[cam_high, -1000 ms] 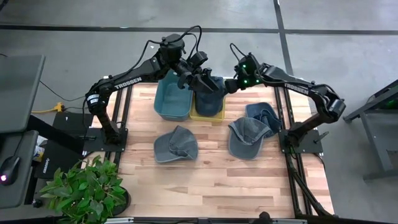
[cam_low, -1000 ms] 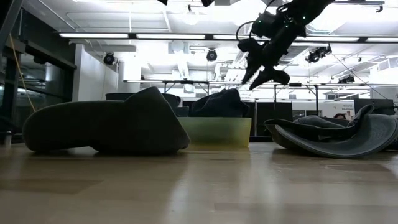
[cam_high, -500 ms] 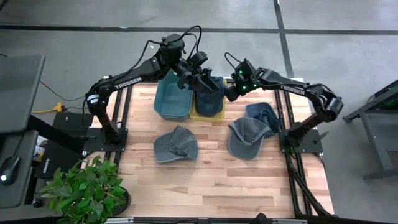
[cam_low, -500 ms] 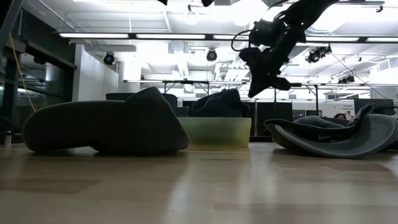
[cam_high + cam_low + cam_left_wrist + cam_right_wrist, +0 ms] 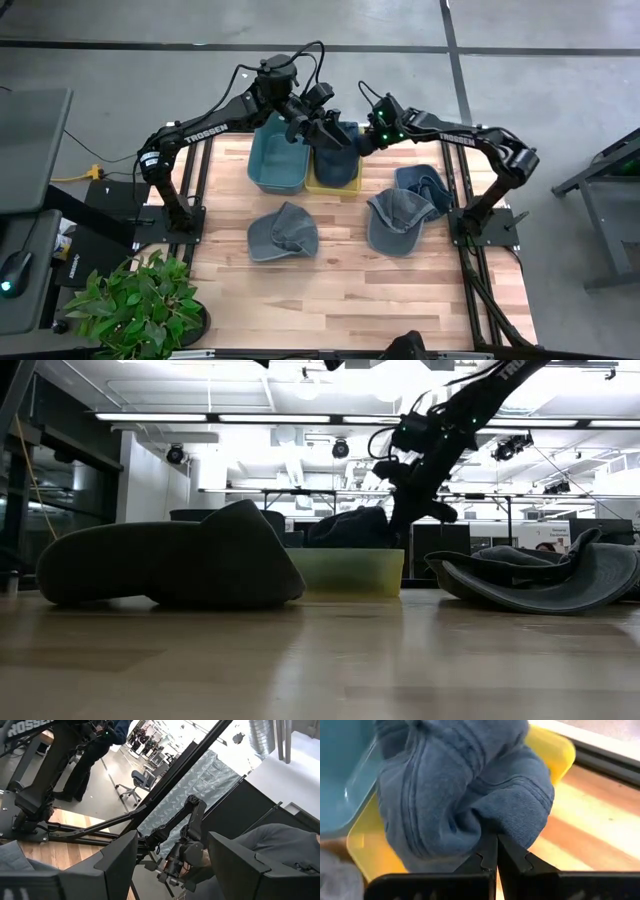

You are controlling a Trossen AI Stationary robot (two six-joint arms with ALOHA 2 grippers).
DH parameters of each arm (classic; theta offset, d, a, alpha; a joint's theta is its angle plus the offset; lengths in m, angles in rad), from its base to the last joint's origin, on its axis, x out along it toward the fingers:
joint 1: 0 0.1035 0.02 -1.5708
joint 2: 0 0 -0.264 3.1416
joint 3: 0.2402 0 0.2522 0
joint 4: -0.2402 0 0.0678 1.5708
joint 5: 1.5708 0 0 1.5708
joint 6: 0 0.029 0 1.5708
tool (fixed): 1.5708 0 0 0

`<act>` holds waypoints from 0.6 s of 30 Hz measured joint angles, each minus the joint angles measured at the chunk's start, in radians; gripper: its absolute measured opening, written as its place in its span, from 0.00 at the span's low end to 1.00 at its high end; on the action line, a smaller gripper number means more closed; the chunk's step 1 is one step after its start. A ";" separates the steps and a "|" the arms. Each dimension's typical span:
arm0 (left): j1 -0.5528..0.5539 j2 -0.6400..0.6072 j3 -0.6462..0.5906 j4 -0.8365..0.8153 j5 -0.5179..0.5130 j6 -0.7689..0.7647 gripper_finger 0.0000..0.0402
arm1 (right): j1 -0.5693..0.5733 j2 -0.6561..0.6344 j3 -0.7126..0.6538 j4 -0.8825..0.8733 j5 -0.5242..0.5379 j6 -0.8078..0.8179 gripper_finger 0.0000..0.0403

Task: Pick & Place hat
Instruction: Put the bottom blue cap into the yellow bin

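A blue-grey hat [image 5: 340, 150] [image 5: 465, 785] sits bunched up in the yellow bin [image 5: 335, 183] [image 5: 365, 845] [image 5: 345, 572], bulging over its rim. My right gripper [image 5: 495, 840] [image 5: 362, 148] [image 5: 412, 512] is shut, with its tips against this hat's side nearest the table's right edge. My left gripper [image 5: 170, 865] [image 5: 325, 128] hovers open above the same bin, pointing level, with nothing between its fingers. Three more hats lie on the table: one at the middle left [image 5: 282, 232] and two at the right [image 5: 398, 218] [image 5: 422, 182]. My right gripper touches the hat with its shut fingertips at a crease in the bulging cloth [image 5: 492, 827], on the side over the bin's right rim. The fingers slant down from the table's right side. Whether any cloth is caught between the tips, I cannot tell. The hat rests in the bin.
A blue bin [image 5: 278, 160] stands right beside the yellow one on its left. The two arms are close together over the bins. Open wood lies toward the table's near edge [image 5: 350, 300]. A potted plant [image 5: 135, 305] stands off the near left corner.
My right gripper has gone down and toward the table's left, up to the hat in the yellow bin, and has shut on the way. The hat has kept its place in the bin.
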 joint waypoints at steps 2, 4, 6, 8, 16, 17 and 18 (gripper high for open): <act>0.000 0.000 0.000 -0.001 0.000 0.000 0.59 | -0.007 0.014 0.000 0.024 0.004 0.002 0.00; 0.000 0.000 0.000 -0.005 0.000 0.000 0.59 | -0.007 0.029 0.000 0.048 0.015 0.005 0.00; 0.000 0.000 0.000 -0.007 0.000 0.000 0.59 | -0.006 0.043 0.000 0.074 0.024 0.012 0.00; 0.000 0.000 0.000 -0.007 0.000 0.000 0.59 | -0.006 0.055 0.000 0.113 0.016 0.016 0.00; 0.000 0.000 0.000 -0.007 0.000 0.000 0.59 | -0.006 0.134 0.000 0.220 -0.059 0.024 0.00; 0.000 0.000 0.000 -0.007 0.000 0.000 0.59 | -0.006 0.146 0.000 0.221 -0.058 0.025 0.00; 0.000 0.000 0.000 -0.007 0.000 0.000 0.59 | -0.006 0.158 0.000 0.220 -0.059 0.027 0.00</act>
